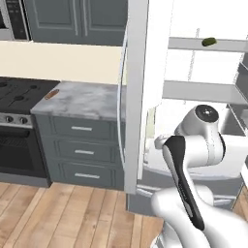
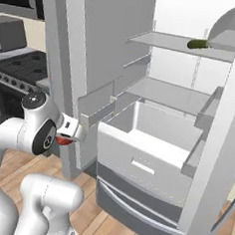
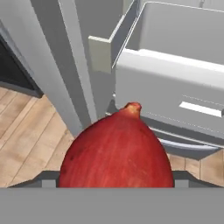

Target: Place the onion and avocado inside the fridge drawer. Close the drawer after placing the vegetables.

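Note:
My gripper [image 3: 116, 178] is shut on the onion [image 3: 116, 151], a glossy red bulb whose pointed tip faces the fridge. From the right base view the gripper [image 2: 68, 135] hovers low, left of the open fridge, with a bit of the red onion [image 2: 62, 141] showing under the hand. The fridge drawer [image 2: 147, 147] is a wide white box pulled out under the lower shelf. In the hand view the fridge drawer [image 3: 175, 78] lies ahead and to the right, its inside partly visible. The avocado is out of view.
An elongated green pickle-like item [image 2: 197, 44] lies on the upper fridge shelf. The left fridge door [image 2: 95, 48] stands open close beside the hand; the right door [image 2: 222, 147] is open too. Grey freezer drawers [image 2: 137, 206] sit below. A brown loaf [image 1: 51, 94] rests on the counter.

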Robot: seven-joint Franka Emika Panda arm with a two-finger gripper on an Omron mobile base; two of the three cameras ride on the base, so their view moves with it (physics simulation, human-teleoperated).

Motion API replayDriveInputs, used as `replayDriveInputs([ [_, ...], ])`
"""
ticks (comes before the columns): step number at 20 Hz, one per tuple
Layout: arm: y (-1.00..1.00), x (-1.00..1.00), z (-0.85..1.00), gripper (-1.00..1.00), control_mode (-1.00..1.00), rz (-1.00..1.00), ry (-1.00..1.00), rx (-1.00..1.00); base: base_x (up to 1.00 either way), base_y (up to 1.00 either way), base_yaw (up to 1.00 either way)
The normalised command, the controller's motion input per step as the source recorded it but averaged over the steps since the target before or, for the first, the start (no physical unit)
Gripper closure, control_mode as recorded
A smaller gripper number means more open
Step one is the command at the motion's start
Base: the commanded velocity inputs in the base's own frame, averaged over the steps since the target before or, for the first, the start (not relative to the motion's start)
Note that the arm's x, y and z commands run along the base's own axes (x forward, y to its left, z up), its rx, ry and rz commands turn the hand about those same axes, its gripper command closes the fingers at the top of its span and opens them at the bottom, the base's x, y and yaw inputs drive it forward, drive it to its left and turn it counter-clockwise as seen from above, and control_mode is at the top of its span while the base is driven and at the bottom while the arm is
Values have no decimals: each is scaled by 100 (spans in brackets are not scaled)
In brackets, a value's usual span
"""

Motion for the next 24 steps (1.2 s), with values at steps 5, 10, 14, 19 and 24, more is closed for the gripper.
replayDriveInputs([
  [5, 0, 0, 0, 100, 100, 0, 0, 0, 24, -74, 0],
  [10, 0, 0, 0, 100, 100, 0, 0, 0, 43, -36, -1],
  [14, 0, 0, 0, 100, 100, 0, 0, 0, 24, -41, -6],
  [19, 0, 0, 0, 100, 100, 0, 0, 0, 30, -46, -2],
  [24, 0, 0, 0, 100, 100, 0, 0, 0, 34, -48, -1],
])
